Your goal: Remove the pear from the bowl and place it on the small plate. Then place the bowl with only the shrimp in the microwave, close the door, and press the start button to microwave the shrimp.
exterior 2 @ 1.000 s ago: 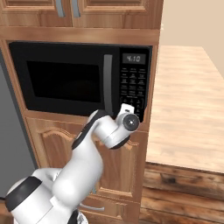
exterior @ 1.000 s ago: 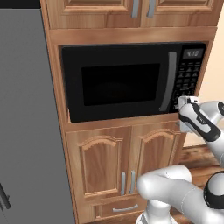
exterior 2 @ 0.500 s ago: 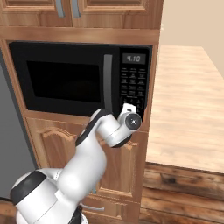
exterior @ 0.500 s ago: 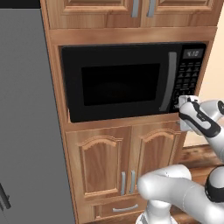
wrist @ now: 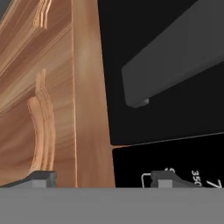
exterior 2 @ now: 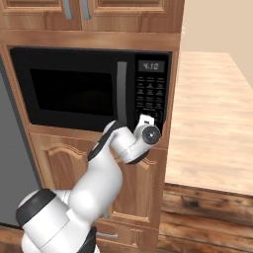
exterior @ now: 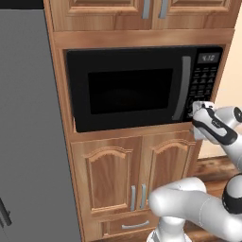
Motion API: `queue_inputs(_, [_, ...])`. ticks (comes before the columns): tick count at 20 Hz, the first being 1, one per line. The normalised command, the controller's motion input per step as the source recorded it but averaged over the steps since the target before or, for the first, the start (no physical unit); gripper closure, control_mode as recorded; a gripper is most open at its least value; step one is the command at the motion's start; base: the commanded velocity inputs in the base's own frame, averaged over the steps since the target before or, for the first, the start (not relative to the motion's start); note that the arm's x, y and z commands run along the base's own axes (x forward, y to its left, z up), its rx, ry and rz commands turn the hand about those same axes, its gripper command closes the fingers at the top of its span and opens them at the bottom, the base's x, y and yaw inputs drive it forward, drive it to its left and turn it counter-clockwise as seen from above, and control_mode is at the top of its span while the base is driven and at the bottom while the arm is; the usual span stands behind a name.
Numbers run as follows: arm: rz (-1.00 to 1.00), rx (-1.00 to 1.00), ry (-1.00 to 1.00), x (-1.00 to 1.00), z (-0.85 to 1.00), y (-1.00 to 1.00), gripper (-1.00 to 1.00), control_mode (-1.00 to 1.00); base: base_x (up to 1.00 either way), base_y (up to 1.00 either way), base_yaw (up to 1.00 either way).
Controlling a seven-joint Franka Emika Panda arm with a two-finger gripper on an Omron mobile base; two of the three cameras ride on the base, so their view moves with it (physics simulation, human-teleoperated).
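Note:
The black microwave (exterior: pixel 132 94) sits built into the wooden cabinets, and its door (exterior: pixel 127 92) with the dark window is shut. The grey bar handle (exterior: pixel 181 87) runs down the door's right side, next to the keypad (exterior: pixel 204 80). My gripper (exterior: pixel 196 106) is right up against the keypad's lower edge (exterior 2: pixel 148 106), also seen from the right (exterior 2: pixel 146 120). In the hand view my gripper (wrist: pixel 103 177) is open with nothing between its fingertips, facing the lower corner of the keypad panel (wrist: pixel 175 162) and the handle's end (wrist: pixel 175 65). The pear, bowl, small plate and shrimp are out of view.
Wooden cabinet doors (exterior: pixel 137 179) stand below the microwave and more cabinets (exterior: pixel 142 14) above it. A tall grey appliance front (exterior: pixel 28 132) stands to the left. A wooden counter (exterior 2: pixel 212 113) stretches away on the right.
The arm's elbow has shifted slightly. The hand stays at the keypad's lower edge and the door stays shut.

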Motion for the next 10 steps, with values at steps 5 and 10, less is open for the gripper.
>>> queue_inputs(5, [0.0, 0.0, 0.0, 0.12, -0.12, 0.0, -1.0, -1.0, 0.0, 0.0, 0.0])
queue_inputs(10, [0.0, 0.0, 0.0, 0.1, -0.16, 0.0, -1.0, -1.0, 0.0, 0.0, 0.0])
